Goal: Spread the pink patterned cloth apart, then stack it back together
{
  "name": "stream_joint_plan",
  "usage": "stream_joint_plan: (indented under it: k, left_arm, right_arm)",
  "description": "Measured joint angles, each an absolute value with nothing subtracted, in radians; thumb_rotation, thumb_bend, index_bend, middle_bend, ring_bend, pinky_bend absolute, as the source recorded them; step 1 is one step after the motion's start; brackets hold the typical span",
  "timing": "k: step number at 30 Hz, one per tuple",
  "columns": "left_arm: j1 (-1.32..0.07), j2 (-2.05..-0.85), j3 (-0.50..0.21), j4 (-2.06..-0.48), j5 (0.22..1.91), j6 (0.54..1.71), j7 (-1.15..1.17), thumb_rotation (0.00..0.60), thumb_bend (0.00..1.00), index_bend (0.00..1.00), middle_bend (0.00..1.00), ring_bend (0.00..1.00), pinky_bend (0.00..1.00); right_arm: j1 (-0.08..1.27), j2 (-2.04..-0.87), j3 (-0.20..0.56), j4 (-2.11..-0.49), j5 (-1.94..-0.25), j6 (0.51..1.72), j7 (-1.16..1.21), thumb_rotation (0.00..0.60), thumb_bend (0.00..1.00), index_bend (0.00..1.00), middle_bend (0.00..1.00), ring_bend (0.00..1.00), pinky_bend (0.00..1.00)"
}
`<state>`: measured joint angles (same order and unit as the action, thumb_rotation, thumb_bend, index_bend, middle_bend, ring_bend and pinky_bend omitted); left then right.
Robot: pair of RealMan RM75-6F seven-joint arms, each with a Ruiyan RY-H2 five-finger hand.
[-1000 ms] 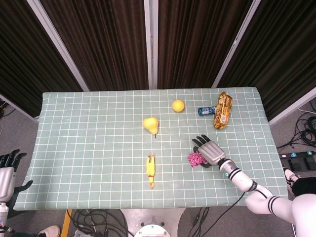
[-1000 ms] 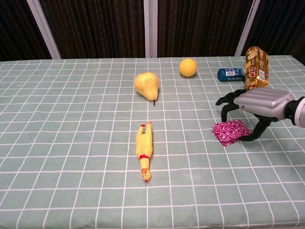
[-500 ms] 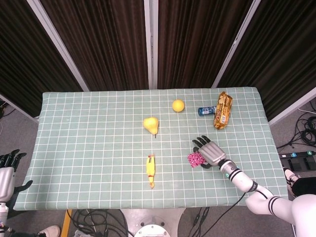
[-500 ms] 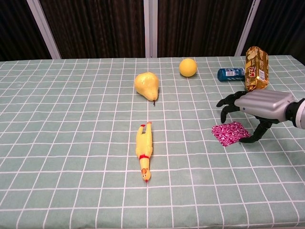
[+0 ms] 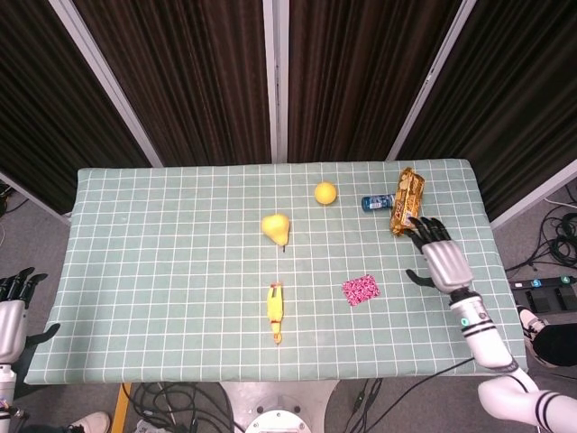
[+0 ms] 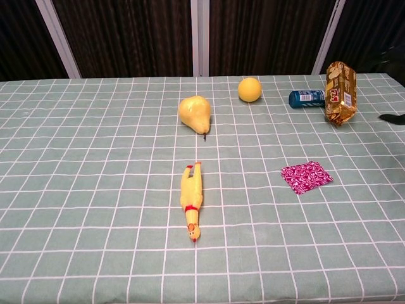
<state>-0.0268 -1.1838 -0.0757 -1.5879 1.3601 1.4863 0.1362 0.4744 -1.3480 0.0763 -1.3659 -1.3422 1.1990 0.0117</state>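
Lying apart: cloth (image 6: pixel 306 175), right hand (image 5: pixel 436 257) seemingly empty.

The right robot hand (image 5: pixel 439 259) hangs above the right part of the tabletop (image 5: pixel 162 271), its back turned up, dark fingers (image 5: pixel 418 230) spread and pointing toward the far edge, thumb (image 5: pixel 415 276) stuck out to the side; it holds nothing. Its forearm runs back toward the lower right corner of the head view. In the chest view only a dark fingertip shows at the right edge. The left robot hand (image 5: pixel 11 307) sits off the tabletop's left edge, fingers upward and apart, empty.
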Motion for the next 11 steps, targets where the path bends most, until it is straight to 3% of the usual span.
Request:
stream_joint_plan:
  k: [6,11]
  left_arm:
    - [-0.039,-1.201,-0.087,-1.576,1.371,1.495,0.141,0.600,0.03,0.26,0.23,0.17,0.14]
    - [-0.045,-1.209,-0.094,-1.573,1.379,1.508,0.147,0.600,0.03,0.26,0.23,0.17,0.14]
  right_arm:
    - [0.321,-1.242,0.078,-1.513,-1.331,1.394,0.010,0.600,0.16,0.16,0.03,0.00,0.00]
    - [0.234,-1.177,0.059,-1.603,-1.361,1.477,0.024,0.600,0.16,0.15,0.03,0.00,0.00]
